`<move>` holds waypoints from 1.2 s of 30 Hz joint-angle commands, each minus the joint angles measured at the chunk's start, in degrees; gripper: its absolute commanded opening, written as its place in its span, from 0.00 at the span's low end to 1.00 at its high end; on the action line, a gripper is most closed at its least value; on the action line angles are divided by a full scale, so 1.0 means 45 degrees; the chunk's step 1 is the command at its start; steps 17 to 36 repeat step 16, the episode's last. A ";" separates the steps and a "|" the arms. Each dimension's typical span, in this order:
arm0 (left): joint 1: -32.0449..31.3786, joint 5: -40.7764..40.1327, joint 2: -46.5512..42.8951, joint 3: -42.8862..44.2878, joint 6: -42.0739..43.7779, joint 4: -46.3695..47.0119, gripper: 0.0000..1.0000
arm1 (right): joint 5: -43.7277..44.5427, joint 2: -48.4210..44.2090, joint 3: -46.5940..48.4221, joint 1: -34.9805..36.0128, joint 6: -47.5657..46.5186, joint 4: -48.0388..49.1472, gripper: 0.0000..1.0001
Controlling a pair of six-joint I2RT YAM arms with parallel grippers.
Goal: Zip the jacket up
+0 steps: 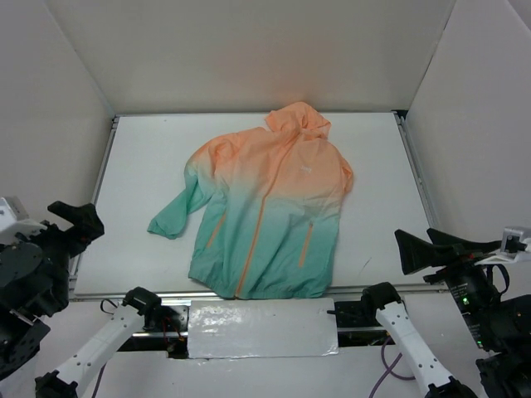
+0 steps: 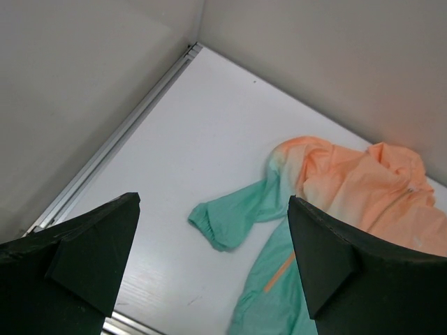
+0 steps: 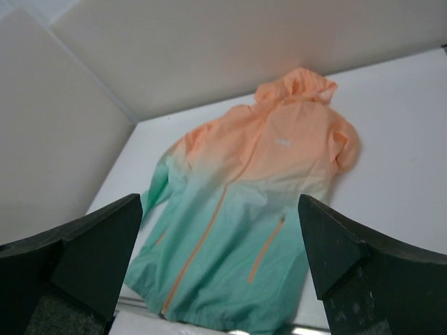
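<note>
**Item 1: thin hooded windbreaker jacket** (image 1: 265, 211) (image 2: 349, 188) (image 3: 258, 181), peach-orange at hood and shoulders, shading to teal below. It is lying flat and front-up on the middle of the white worktop (image 1: 149, 157). The hood is pointing toward the far edge and the hem is sitting just short of the near edge. An orange front zipper line (image 1: 253, 245) is running from the hem up the chest, with the two front panels lying together along it. Whether the teeth are joined cannot be told. Two short orange pocket zips are showing on either side of it, and a small pale logo (image 1: 303, 170) on the chest. One teal sleeve (image 1: 178, 211) is reaching out toward the left edge, its cuff resting on the worktop. The other sleeve is lying tucked along the jacket's side nearest the right edge.

**Item 2: left gripper** (image 1: 79, 220) (image 2: 213, 202), black, two fingers. It is hanging outside the left edge near the near-left corner, well apart from the jacket. Its fingers are spread wide and holding nothing.

**Item 3: right gripper** (image 1: 415, 240) (image 3: 220, 202), black, two fingers. It is hovering by the right edge near the near-right corner, apart from the jacket. Its fingers are spread wide and holding nothing.

**Item 4: shiny silver sheet** (image 1: 261, 327), rectangular, lying just outside the near edge between the two arm bases.

**Item 5: plain white wall panels** (image 1: 249, 50), standing around the far, left and right edges.
</note>
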 commanded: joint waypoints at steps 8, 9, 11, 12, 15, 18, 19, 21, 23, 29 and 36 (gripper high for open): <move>0.0067 0.0553 -0.0408 -0.1491 0.0071 -0.0889 0.99 | 0.0622 -0.0579 -0.0824 0.0215 -0.0161 -0.0939 1.00; 0.0067 0.0553 -0.0427 -0.1491 0.0052 -0.0870 0.99 | 0.0603 -0.0578 -0.0824 0.0196 -0.0200 -0.0919 1.00; 0.0048 0.0592 -0.0388 -0.1511 0.0052 -0.0812 0.99 | 0.0564 -0.0617 -0.0863 0.0215 -0.0180 -0.0861 1.00; 0.0067 0.0631 -0.0311 -0.1511 0.0052 -0.0811 0.99 | 0.0544 -0.0598 -0.0921 0.0196 -0.0180 -0.0822 1.00; 0.0067 0.0689 -0.0251 -0.1550 0.0032 -0.0772 0.99 | 0.0506 -0.0637 -0.1039 0.0196 -0.0199 -0.0821 1.00; 0.0067 0.0709 -0.0232 -0.1550 0.0052 -0.0734 0.99 | 0.0505 -0.0618 -0.1020 0.0215 -0.0200 -0.0841 1.00; 0.0067 0.0709 -0.0232 -0.1550 0.0052 -0.0734 0.99 | 0.0505 -0.0618 -0.1020 0.0215 -0.0200 -0.0841 1.00; 0.0067 0.0709 -0.0232 -0.1550 0.0052 -0.0734 0.99 | 0.0505 -0.0618 -0.1020 0.0215 -0.0200 -0.0841 1.00; 0.0067 0.0709 -0.0232 -0.1550 0.0052 -0.0734 0.99 | 0.0505 -0.0618 -0.1020 0.0215 -0.0200 -0.0841 1.00; 0.0067 0.0709 -0.0232 -0.1550 0.0052 -0.0734 0.99 | 0.0505 -0.0618 -0.1020 0.0215 -0.0200 -0.0841 1.00; 0.0067 0.0709 -0.0232 -0.1550 0.0052 -0.0734 0.99 | 0.0505 -0.0618 -0.1020 0.0215 -0.0200 -0.0841 1.00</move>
